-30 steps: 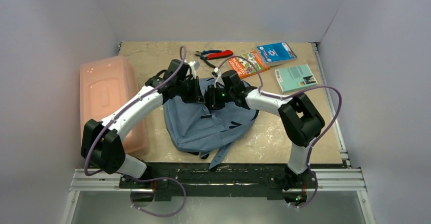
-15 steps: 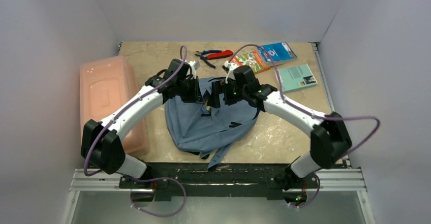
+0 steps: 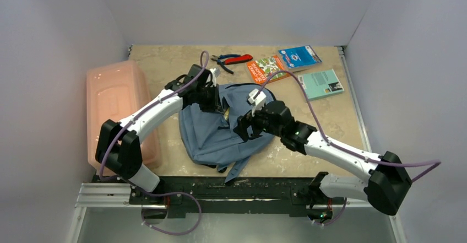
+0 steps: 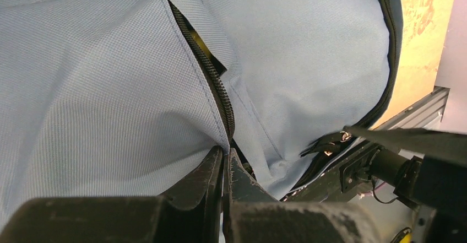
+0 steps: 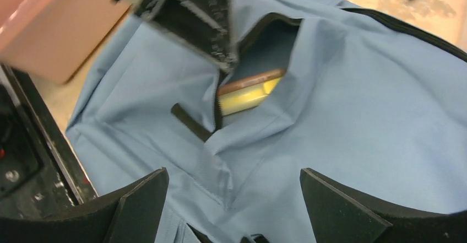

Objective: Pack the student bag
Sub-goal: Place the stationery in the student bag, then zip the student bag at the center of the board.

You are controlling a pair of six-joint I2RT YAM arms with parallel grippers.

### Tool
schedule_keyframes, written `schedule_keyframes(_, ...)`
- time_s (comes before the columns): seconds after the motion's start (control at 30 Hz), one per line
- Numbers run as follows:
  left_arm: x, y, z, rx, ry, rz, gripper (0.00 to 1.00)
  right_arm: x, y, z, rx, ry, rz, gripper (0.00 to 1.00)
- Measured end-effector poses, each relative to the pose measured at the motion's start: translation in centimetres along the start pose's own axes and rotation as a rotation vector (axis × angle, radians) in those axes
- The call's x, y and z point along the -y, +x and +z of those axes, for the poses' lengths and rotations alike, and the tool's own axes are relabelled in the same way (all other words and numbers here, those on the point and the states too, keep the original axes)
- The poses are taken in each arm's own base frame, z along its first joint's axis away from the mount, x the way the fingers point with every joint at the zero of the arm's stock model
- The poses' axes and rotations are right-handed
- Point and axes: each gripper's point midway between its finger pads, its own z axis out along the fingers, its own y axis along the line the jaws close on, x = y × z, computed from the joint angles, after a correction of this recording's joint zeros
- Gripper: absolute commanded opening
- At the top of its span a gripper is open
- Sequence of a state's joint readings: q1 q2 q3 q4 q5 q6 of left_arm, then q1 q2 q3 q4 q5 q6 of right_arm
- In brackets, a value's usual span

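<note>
while the student bag lies flat in the middle of the table, near the pink box, the left gripper has its jaws pressed together on the fabric edge by the dark zip, holding the opening up. the right gripper hovers above the bag with jaws spread wide, gripping nothing. a yellow item shows inside the gap.

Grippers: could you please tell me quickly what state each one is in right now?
Left gripper: shut, pinching fabric of the student bag beside its zip.
Right gripper: open, holding nothing, above the student bag.
</note>
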State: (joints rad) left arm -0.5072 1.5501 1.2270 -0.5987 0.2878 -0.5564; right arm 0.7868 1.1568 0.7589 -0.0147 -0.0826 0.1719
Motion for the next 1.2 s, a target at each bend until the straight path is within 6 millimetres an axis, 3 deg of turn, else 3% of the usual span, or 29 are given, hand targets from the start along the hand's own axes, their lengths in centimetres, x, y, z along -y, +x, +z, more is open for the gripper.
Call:
schedule_keyframes(0.1, 0.0, 0.2, 0.7, -0.024, 0.007, -0.006, 0.0, -1.6, 1.0, 1.0, 0.015, -0.027, -0.121, 0.87)
schedule_keyframes(0.2, 0.0, 0.5, 1.3, -0.049, 0.016, -0.014, 0.0, -3.7, 0.2, 2.1, 0.103, -0.039, -0.28, 0.62)
schedule_keyframes(0.33, 0.2, 0.6, 1.4, -0.061, 0.027, -0.019, 0.0, -6.2, 0.8, 2.8, 0.193, -0.108, -0.547, 0.62)
schedule_keyframes(0.43, 0.2, 0.6, 1.3, -0.063, 0.029, -0.021, 0.0, -6.0, 2.7, 3.3, 0.205, -0.128, -0.734, 0.61)
schedule_keyframes(0.7, 0.2, 0.6, 1.3, -0.065, 0.031, -0.021, 0.0, -5.4, 3.5, 6.2, 0.194, -0.112, -0.966, 0.55)
schedule_keyframes(0.9, 0.2, 0.6, 1.2, -0.068, 0.036, -0.025, 0.0, -5.8, 2.4, 7.0, 0.232, -0.089, -1.054, 0.33)
schedule_keyframes(1.2, 0.1, 0.7, 1.2, -0.071, 0.035, -0.031, 0.0, -6.1, 1.8, 7.0, 0.255, -0.076, -1.061, 0.44)
